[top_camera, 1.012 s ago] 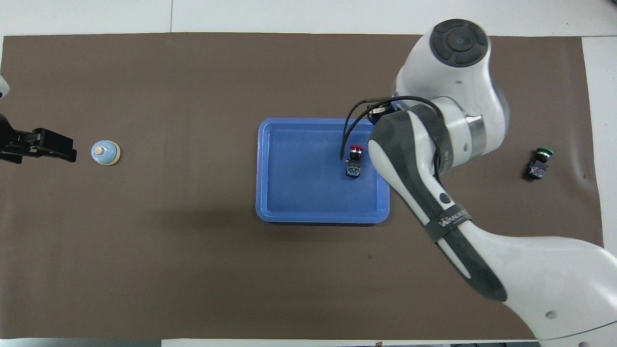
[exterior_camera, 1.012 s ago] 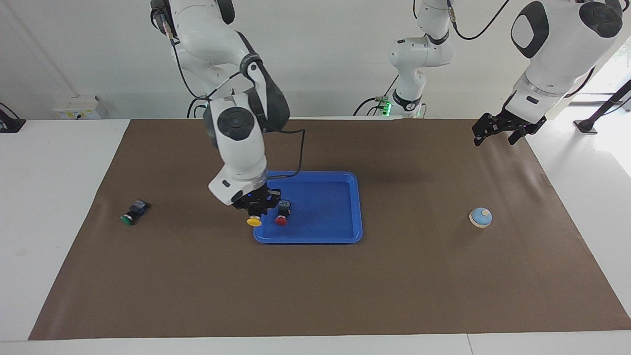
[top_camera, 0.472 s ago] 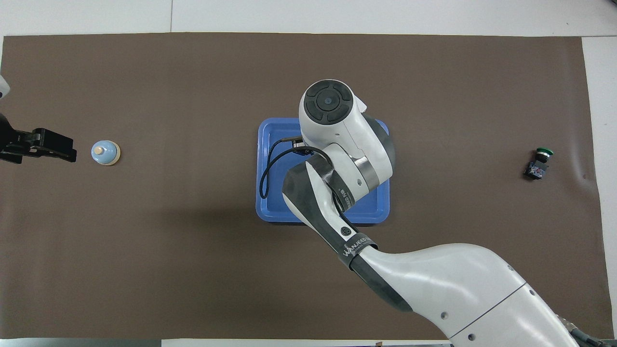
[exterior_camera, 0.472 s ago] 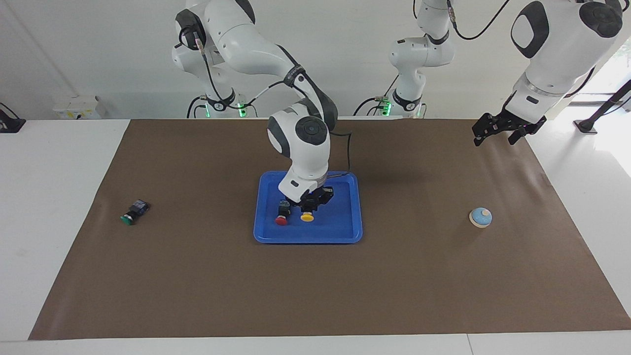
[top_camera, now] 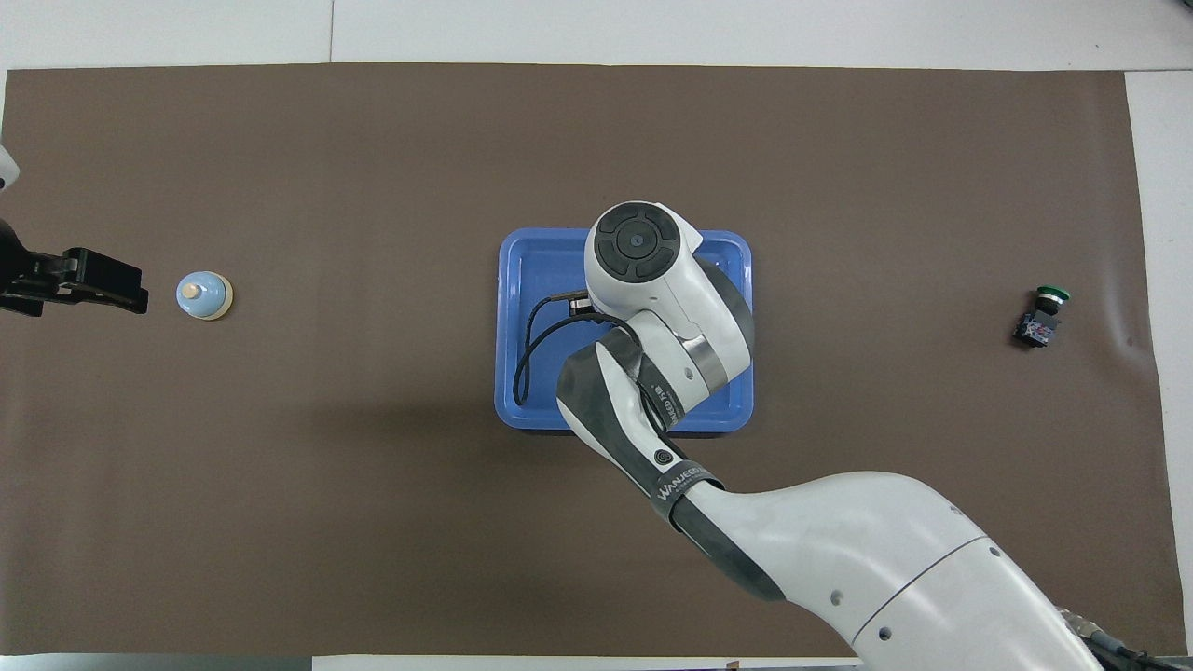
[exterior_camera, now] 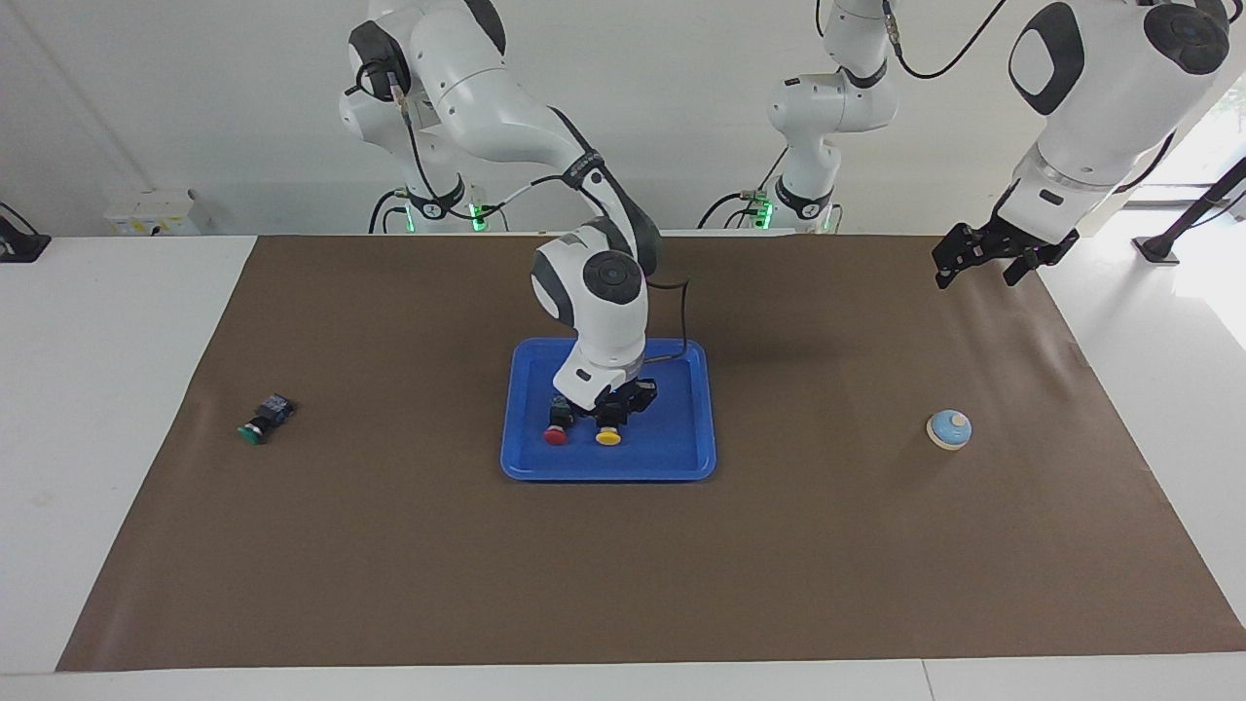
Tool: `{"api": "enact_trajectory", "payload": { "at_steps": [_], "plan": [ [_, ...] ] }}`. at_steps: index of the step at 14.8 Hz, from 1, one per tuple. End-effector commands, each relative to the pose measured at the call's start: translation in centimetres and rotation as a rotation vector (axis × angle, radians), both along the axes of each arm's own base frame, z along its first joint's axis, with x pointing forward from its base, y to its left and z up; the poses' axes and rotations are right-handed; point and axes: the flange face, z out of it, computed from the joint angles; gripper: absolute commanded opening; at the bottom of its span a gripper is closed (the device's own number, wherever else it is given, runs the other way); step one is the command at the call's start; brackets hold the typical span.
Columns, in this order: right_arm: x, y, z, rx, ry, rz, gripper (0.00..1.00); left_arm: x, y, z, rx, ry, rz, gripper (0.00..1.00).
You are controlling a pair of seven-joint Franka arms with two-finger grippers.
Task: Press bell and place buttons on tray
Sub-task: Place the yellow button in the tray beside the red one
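Right gripper (exterior_camera: 613, 407) is down inside the tray (exterior_camera: 681, 458), clamped on the black body of the yellow button (exterior_camera: 608, 435), whose cap points away from the robots. From where I'm standing the button looks like it's at or just above the tray floor, can't tell if it's actually resting. From overhead the right arm's wrist covers the whole thing, so you only see blue tray rim (top_camera: 508, 326) around it.

Just beside the yellow one, toward the right arm's end, the red button (exterior_camera: 556, 430) lies in the tray on its side, cap pointing the same way. So that's 2 buttons in the tray area.

The green button (exterior_camera: 261, 423) is out on the brown mat (exterior_camera: 389, 565), well apart from the tray, toward the right arm's end of the table, lying on its side.

Left gripper (exterior_camera: 983, 255) waits up in the air with its fingers spread apart, holding nothing, over the mat's edge at the left arm's end. The bell (exterior_camera: 949, 429) sits upright on the mat at that same end.
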Motion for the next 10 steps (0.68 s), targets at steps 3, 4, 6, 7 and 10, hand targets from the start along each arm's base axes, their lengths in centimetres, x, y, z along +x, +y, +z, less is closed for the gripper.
{"api": "enact_trajectory", "payload": {
  "at_steps": [3,4,6,7,10],
  "plan": [
    [-0.9,0.0,2.7,-0.045,0.071,-0.032,1.0,-0.5,0.1,0.1,0.001,-0.002,0.012,1.0],
    [-0.4,-0.5,4.1,-0.062,0.093,-0.05,1.0,-0.5,0.1,0.1,0.001,-0.002,0.012,1.0],
    [0.3,-2.6,8.2,-0.085,0.11,-0.087,1.0,-0.5,0.1,0.1,0.001,-0.002,0.012,1.0],
    [1.1,-5.2,10.4,-0.085,0.096,-0.122,1.0,-0.5,0.1,0.1,0.001,-0.002,0.012,1.0],
    [3.7,-16.2,15.4,-0.081,0.086,-0.164,1.0,-0.5,0.1,0.1,0.001,-0.002,0.012,1.0]
  ]
}}
